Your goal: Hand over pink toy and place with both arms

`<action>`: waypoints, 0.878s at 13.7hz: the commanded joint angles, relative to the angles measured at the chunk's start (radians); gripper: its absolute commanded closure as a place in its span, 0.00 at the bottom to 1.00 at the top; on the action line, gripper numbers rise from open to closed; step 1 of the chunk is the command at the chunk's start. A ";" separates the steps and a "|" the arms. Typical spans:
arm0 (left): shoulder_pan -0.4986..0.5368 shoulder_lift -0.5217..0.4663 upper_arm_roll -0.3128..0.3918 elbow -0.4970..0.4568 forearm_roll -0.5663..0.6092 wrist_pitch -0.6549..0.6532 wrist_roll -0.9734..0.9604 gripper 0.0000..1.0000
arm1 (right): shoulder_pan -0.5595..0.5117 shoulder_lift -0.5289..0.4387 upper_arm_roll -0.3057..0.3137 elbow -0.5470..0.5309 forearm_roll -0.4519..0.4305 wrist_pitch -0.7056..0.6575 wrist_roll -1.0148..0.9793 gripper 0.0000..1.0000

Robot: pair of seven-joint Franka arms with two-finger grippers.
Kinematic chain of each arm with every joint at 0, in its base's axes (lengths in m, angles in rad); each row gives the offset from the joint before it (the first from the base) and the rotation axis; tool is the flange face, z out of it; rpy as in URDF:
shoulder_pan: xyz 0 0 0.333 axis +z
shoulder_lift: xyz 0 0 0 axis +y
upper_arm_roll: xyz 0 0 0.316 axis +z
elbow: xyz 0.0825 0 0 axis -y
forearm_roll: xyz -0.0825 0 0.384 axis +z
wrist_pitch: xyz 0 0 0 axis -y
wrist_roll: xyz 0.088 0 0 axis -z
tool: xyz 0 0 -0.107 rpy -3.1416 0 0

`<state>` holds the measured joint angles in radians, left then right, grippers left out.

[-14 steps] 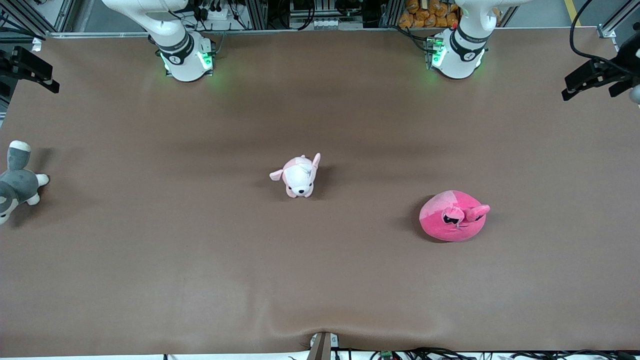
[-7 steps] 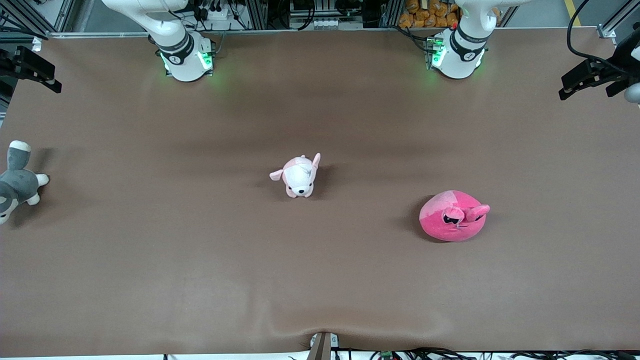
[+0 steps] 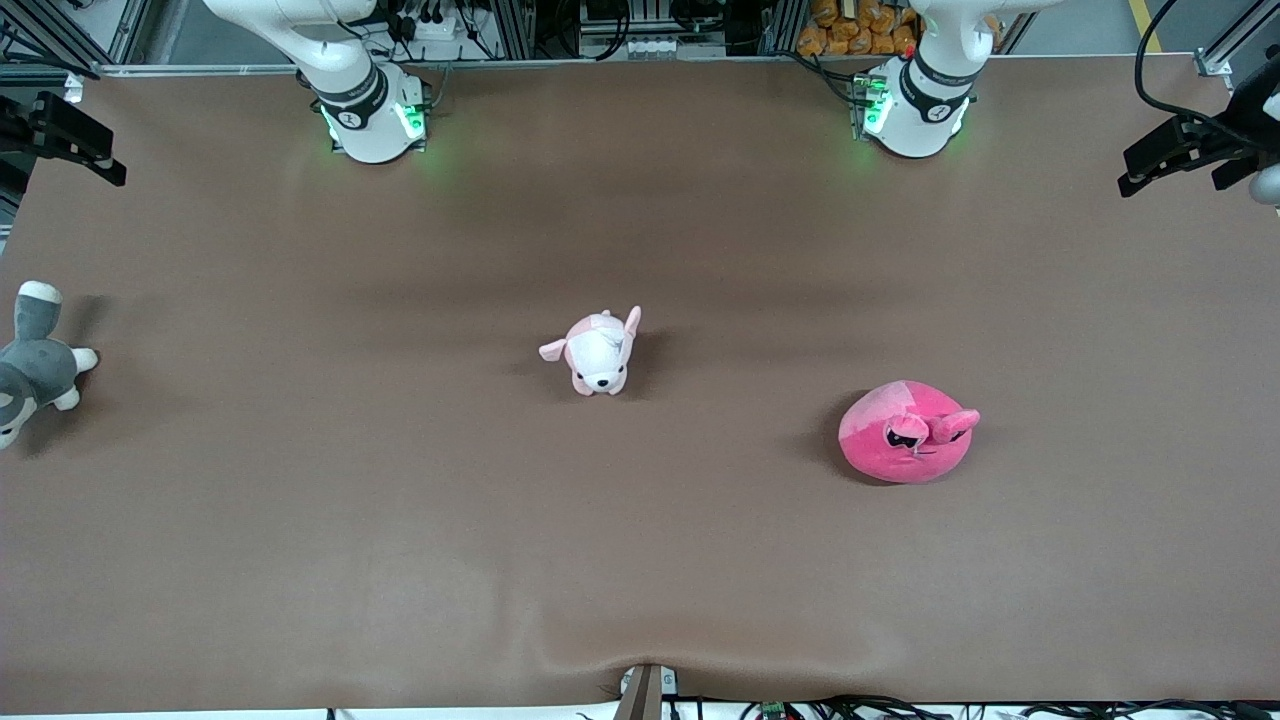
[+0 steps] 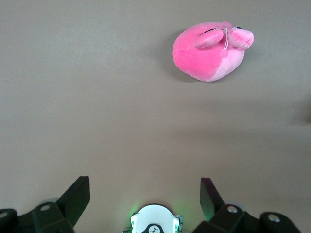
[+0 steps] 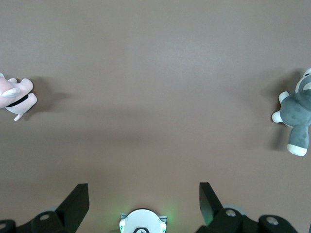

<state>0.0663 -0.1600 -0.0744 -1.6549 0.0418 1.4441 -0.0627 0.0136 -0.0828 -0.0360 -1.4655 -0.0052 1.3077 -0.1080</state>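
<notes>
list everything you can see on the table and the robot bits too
pink toy: 1, hot pink with a lighter pink patch, on the table toward the left arm's end
puppy plush: 1, pale pink and white, near the table's middle
grey plush: 1, grey and white, at the right arm's end of the table
table: 1, brown cover
left gripper: 1, black, open, high above the table near its base, holding nothing
right gripper: 1, black, open, high above the table near its base, holding nothing
</notes>
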 commanded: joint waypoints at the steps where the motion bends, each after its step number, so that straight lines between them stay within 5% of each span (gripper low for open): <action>1: 0.006 0.013 0.001 0.026 0.003 -0.021 -0.006 0.00 | 0.005 -0.009 -0.004 -0.010 0.013 0.001 0.014 0.00; 12: 0.007 0.013 -0.005 0.027 -0.002 -0.021 -0.011 0.00 | 0.003 -0.009 -0.005 -0.010 0.013 -0.002 0.016 0.00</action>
<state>0.0668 -0.1499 -0.0722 -1.6503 0.0418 1.4434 -0.0643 0.0138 -0.0827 -0.0372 -1.4655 -0.0052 1.3076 -0.1080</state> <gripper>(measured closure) 0.000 0.000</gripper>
